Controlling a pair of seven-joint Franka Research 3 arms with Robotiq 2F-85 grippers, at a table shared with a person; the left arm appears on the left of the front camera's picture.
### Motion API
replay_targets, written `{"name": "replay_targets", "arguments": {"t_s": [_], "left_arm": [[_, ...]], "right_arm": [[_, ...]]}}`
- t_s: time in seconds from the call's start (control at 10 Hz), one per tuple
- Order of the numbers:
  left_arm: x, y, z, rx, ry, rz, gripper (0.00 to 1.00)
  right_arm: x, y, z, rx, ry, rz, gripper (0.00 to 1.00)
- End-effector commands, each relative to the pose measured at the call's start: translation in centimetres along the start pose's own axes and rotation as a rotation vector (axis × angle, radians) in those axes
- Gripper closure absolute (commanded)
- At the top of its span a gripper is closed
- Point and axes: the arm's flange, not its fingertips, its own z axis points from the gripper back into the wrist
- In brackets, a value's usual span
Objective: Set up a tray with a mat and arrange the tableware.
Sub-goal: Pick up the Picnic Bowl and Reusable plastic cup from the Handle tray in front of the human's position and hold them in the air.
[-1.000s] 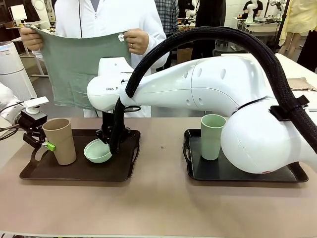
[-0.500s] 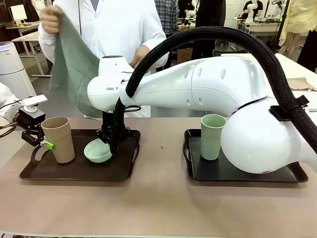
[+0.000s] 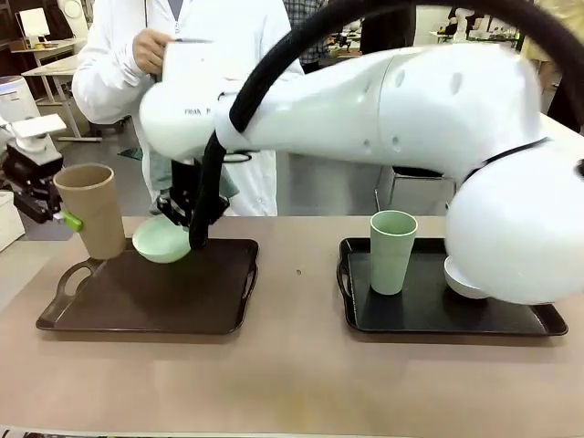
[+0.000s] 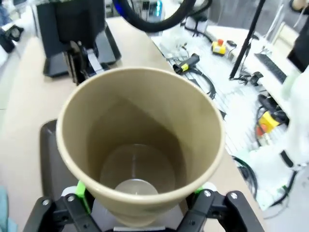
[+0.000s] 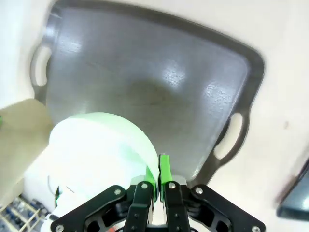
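Newly raised off the brown tray (image 3: 182,301): keep tan cup (image 3: 91,210) clamped in wide jaws of left gripper (image 4: 140,205), mint bowl (image 3: 160,242) pinched by its rim in narrow jaws of right gripper (image 5: 155,181), both level above that tray, leaving its floor bare.

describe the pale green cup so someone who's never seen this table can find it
On the table, find the black tray on the robot's right. Near its left end stands the pale green cup, upright. It is tall and handleless, unlike the low white bowl beside it.
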Motion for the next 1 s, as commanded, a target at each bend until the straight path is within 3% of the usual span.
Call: {"name": "replay_targets", "arguments": {"t_s": [0.0, 0.2, 0.5, 0.6, 0.7, 0.8, 0.9], "left_arm": [[4.4, -2.8, 0.2, 0.025, 0.057, -0.026, 0.72], [7.4, -4.4, 1.2, 0.052, 0.052, -0.083, 0.72], [8.2, -6.3, 2.4, 0.059, 0.015, -0.102, 0.72], [7.7, -6.5, 2.5, 0.041, -0.017, -0.084, 0.72], [8.6, -6.0, 2.7, 0.062, 0.041, -0.091, 0.72], [8.6, -6.0, 2.7, 0.062, 0.041, -0.091, 0.72], [8.6, -6.0, 2.7, 0.062, 0.041, -0.091, 0.72]], "right_arm": [[-5.2, 0.5, 3.4, -0.090, -0.080, -0.033, 1.00], [-7.6, 1.1, 5.9, -0.125, -0.094, -0.067, 1.00], [-10.4, -0.6, 8.6, -0.119, -0.117, -0.144, 1.00], [-10.5, -1.2, 8.6, -0.101, -0.115, -0.147, 1.00], [-10.4, -1.8, 8.4, -0.076, -0.115, -0.132, 1.00], [-9.4, 0.3, 9.0, -0.115, -0.092, -0.115, 1.00], [-9.4, 0.3, 9.0, -0.115, -0.092, -0.115, 1.00]]}}
